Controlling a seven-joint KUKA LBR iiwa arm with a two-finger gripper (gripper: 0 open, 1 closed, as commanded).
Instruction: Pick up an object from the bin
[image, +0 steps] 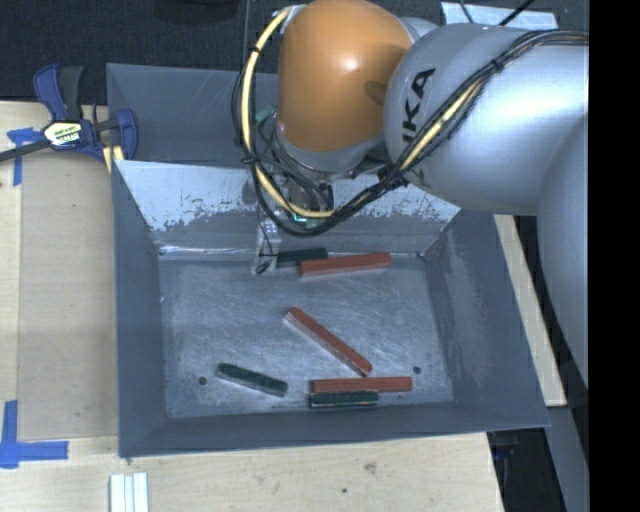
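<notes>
Right at the far wall, the pincer (268, 255) sits low at the left end of a dark green bar (306, 257). The bar's long axis runs rightward beside a reddish-brown bar (345, 264). Whether the pincer is open, I cannot tell.

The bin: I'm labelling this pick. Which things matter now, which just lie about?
Job, likely: gripper, far-wall green bar, far-wall red bar beside it.
Lying about: middle red bar, left green bar, near-wall red bar, near-wall green bar.
</notes>
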